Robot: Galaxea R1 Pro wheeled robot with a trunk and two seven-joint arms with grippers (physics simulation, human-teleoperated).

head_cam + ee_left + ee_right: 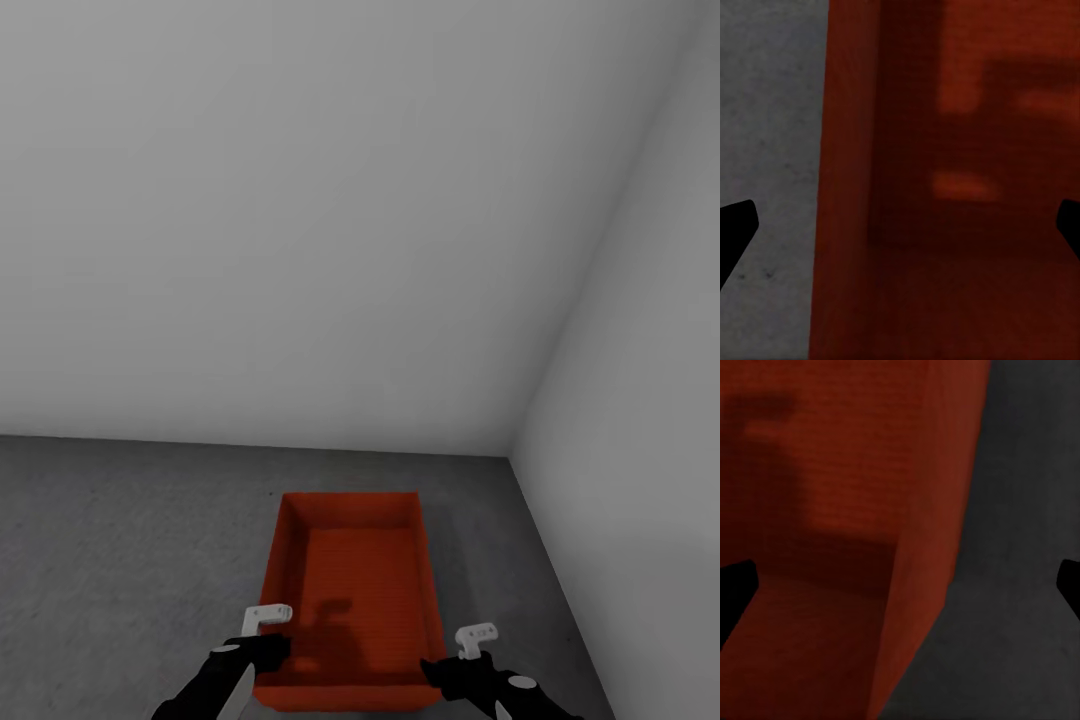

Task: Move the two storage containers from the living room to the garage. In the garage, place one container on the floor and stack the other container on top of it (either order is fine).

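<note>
We see our right pincer [900, 581] spread wide astride the red storage container's [832, 510] side wall, above dark grey floor [1020, 547].

A red-orange rectangular open-top storage container [352, 590] with plain thin walls sits upright and empty on the dark grey speckled concrete floor [120, 540]; it lies near the floor's far right corner, where two white-grey walls meet.

No text, label, brand, number or sign can be read anywhere (the storage container [350, 590], walls [300, 200] and floor [120, 540] are all plain).
</note>
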